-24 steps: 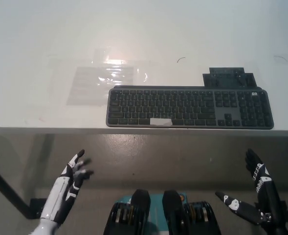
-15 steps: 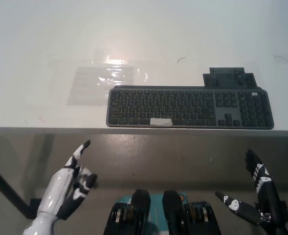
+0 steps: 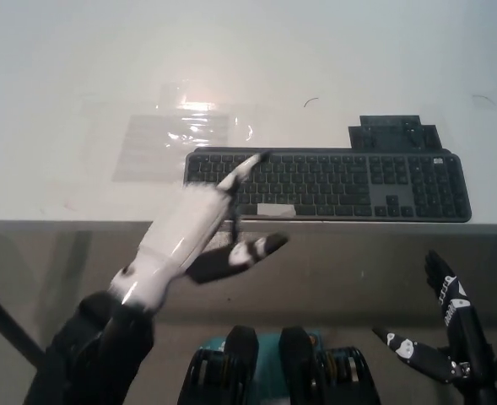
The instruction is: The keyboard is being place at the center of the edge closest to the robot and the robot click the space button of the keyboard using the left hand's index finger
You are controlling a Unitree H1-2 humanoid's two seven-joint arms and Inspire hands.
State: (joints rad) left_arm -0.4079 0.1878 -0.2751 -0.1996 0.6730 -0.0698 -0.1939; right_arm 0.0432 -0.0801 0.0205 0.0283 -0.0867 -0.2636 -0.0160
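Keyboard (image 3: 328,186) lies along the table's (image 3: 62,67) near edge, long axis 9 to 3 o'clock, space row toward 6; left hand (image 3: 202,219), empty with fingers apart, reaches over its left keys; right hand (image 3: 448,325) rests splayed at 5 o'clock.

keyboard (image 3: 328,184) legends: too small, we read none
right hand (image 3: 453,327) white marks: we cannot make them out

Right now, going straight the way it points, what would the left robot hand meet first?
Likely nothing on the table, as it would pass high over the keyboard; depth of the left robot hand is unclear. Right robot hand rests lower right.
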